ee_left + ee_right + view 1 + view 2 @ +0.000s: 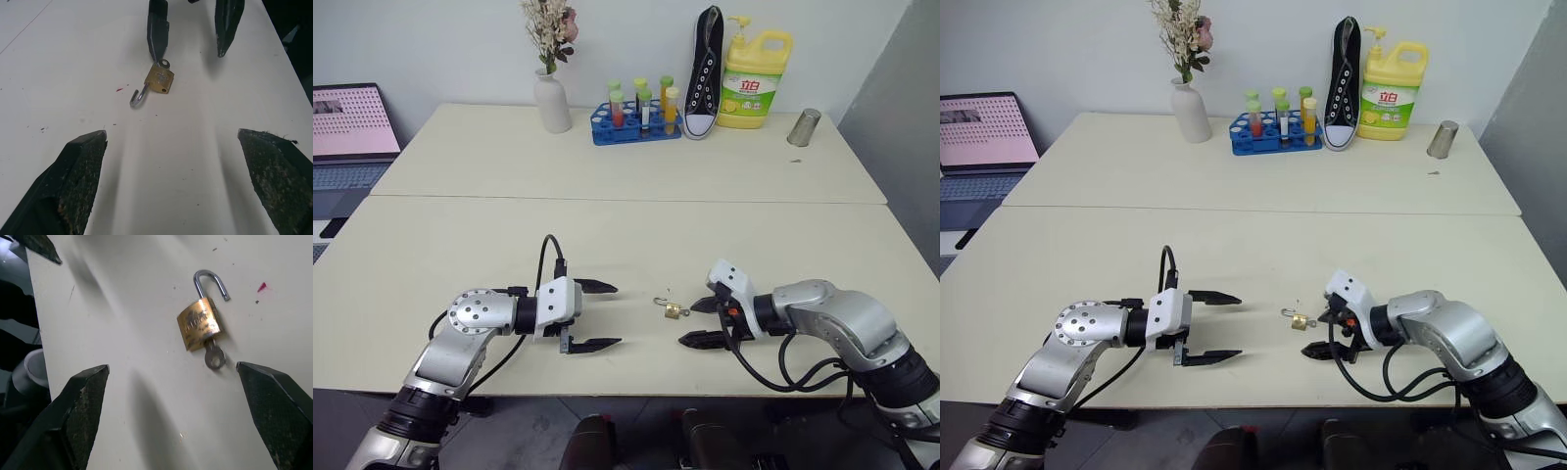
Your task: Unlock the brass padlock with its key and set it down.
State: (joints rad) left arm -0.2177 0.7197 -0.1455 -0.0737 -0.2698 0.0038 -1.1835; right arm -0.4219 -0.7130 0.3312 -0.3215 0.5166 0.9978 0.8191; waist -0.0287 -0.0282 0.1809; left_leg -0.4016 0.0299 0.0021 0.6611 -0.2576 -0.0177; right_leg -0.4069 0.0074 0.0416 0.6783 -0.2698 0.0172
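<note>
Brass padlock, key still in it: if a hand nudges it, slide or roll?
The brass padlock lies flat on the table, so it probably slides rather than rolls. Its open shackle may swing loosely. The key sticks out, so a push there likely spins it.

The near table [460,255] lay bare across almost its whole top, so the stretch between the left gripper [597,315] and the right gripper [702,322] was blocked only by the brass padlock [198,324], which lay flat with its shackle swung open and the key [214,356] in its body, just beside the right gripper's fingertips and touching neither finger. Both grippers stood with their fingers spread wide, facing each other across that gap. The vase [551,101], test-tube rack [634,122], shoe [704,70], detergent bottle [755,80] and metal cup [804,127] crowded only the far table's back edge, well apart from the arms.
</note>
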